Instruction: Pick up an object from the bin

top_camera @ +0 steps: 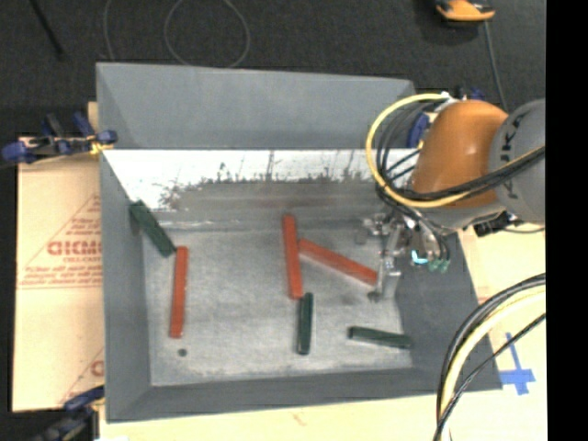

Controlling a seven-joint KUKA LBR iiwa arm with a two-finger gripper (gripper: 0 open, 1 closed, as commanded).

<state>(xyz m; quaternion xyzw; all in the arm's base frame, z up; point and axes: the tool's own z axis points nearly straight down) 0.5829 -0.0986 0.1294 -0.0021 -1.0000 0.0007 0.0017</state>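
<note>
Just at the gripper [384, 278], a slanted red stick [333, 259], flat and straight-edged, lies on the scuffed floor of the grey metal bin [124, 320], its near end by the gripper's tip. Whether the gripper is apart or together cannot be told. Touching the stick's far end lies another red stick [292, 257]. Nearer the front wall rest two dark green bars, one [378, 337] near the gripper, the other [303, 323] farther off.

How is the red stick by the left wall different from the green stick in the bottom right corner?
The thin red stick is longer and runs top to bottom; the thin dark green stick is shorter and lies almost sideways. The green stick is nearer the gripper. Both are straight and lie flat.
</note>
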